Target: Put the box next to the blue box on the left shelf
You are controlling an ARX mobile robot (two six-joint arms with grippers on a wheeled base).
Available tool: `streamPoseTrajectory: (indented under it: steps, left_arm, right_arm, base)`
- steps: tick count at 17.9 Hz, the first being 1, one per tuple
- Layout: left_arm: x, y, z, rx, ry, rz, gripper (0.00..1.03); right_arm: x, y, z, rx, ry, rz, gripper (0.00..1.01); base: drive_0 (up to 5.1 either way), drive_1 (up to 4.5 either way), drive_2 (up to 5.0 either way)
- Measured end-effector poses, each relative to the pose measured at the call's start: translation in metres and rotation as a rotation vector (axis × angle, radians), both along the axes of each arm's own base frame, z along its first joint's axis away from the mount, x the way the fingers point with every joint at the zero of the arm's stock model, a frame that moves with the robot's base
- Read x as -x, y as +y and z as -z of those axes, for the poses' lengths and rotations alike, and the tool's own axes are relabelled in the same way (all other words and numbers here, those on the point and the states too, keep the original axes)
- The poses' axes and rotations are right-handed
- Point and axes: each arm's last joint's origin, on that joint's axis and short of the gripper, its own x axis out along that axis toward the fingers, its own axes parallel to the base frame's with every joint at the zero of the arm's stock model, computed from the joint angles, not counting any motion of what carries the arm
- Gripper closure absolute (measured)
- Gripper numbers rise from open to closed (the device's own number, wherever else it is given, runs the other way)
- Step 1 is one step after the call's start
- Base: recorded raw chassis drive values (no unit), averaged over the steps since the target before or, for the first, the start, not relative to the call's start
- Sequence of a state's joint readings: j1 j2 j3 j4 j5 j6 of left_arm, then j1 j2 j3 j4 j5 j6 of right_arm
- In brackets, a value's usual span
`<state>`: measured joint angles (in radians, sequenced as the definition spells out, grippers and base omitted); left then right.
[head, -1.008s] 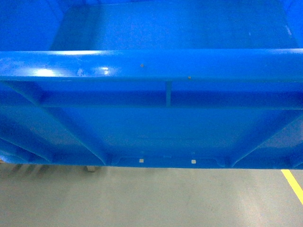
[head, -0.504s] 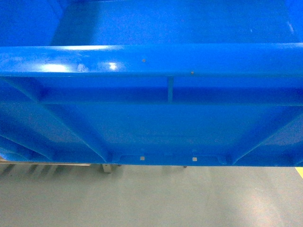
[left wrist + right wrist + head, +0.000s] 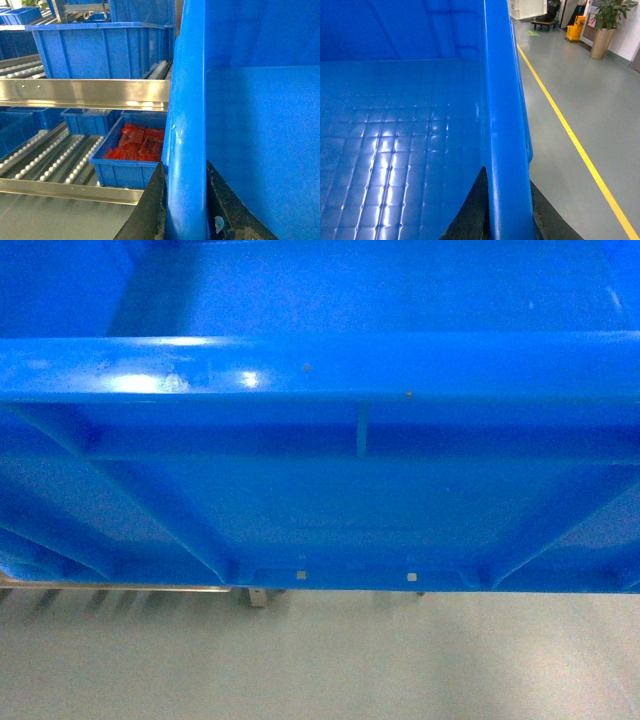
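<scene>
Two grippers carry the box [image 3: 320,490] between them, one on each end rim: the left gripper [image 3: 186,210] has its dark fingers [image 3: 150,210] either side of the thick rolled rim in the left wrist view, and the right gripper [image 3: 507,210] is clamped the same way on the opposite rim, one finger inside the wall and one outside. The box hangs clear of the grey floor [image 3: 320,670], its long axis running crosswise in front of the robot and its ribbed near wall filling the head view. From the left gripper the left shelf [image 3: 85,92] lies ahead and to the left, so the left arm is the nearer one; its metal rail and rows of white rollers [image 3: 55,160] sit just beyond the box's end. A blue box [image 3: 100,47] already stands on the upper level, with bare rollers beside it, probably the target gap, though the carried rim hides its right end. Lower down a smaller blue bin [image 3: 132,160] holds red packets [image 3: 135,145]. No brand, label or readable writing shows anywhere.
</scene>
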<state>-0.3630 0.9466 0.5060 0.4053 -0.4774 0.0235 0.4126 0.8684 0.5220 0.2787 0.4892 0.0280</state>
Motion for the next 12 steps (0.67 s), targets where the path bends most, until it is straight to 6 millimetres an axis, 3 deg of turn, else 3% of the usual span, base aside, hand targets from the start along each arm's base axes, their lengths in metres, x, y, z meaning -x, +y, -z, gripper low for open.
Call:
streamPoseTrajectory:
  steps: [12]
  left_arm:
    - [0.0, 0.0, 0.0001, -0.001, 0.001, 0.001, 0.9]
  right_arm:
    - [-0.0001, 0.0, 0.0001, 0.0, 0.0, 0.0, 0.93]
  base:
    - [-5.0, 2.38, 2.4]
